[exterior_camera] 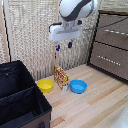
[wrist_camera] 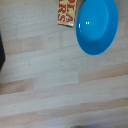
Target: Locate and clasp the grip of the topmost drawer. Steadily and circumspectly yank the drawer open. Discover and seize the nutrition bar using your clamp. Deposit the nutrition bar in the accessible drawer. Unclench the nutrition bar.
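Observation:
The dark brown dresser stands at the exterior view's right, and its topmost drawer [exterior_camera: 114, 21] with a silver bar handle looks pushed in. The nutrition bar [exterior_camera: 60, 77], an orange-yellow packet with red-brown print, stands upright on the wooden floor between two bowls; the wrist view catches one end of the nutrition bar [wrist_camera: 67, 12] beside the blue bowl. My clamp [exterior_camera: 63, 47] hangs high above the packet, well clear of it, its two short blue-tipped fingers apart and empty. The fingers do not show in the wrist view.
A yellow bowl [exterior_camera: 45, 85] sits on the exterior view's left of the packet and a blue bowl [exterior_camera: 78, 86] [wrist_camera: 97, 25] on its right. A large black box [exterior_camera: 20, 97] fills the lower left. A beige woven screen stands behind. A lower drawer [exterior_camera: 110, 57] sits beneath the top one.

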Motion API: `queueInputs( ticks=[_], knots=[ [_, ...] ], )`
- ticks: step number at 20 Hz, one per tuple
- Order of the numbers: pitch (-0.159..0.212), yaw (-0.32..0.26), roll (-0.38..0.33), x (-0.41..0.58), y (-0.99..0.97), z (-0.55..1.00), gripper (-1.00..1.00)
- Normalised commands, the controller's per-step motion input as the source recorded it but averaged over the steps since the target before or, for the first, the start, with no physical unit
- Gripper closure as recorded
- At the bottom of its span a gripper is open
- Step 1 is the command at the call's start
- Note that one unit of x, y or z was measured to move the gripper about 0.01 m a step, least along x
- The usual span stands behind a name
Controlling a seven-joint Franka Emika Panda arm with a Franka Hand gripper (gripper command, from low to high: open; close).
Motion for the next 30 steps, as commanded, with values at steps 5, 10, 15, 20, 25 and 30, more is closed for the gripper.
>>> queueInputs(
  ticks=[5, 10, 15, 20, 25, 30],
  knots=[
    [-0.075, 0.150, -0.259, -0.066, -0.31, 0.05, -1.00],
    [-0.051, 0.140, -0.321, -0.015, -0.26, 0.00, -1.00],
    [-0.034, 0.144, -0.336, -0.005, -0.23, -0.02, -1.00],
    [-0.005, 0.122, -0.363, 0.031, -0.13, 0.00, -1.00],
    [0.007, 0.055, -0.370, 0.259, 0.00, 0.07, -1.00],
    [0.009, 0.049, -0.359, 0.298, 0.00, 0.14, -1.00]
  ],
)
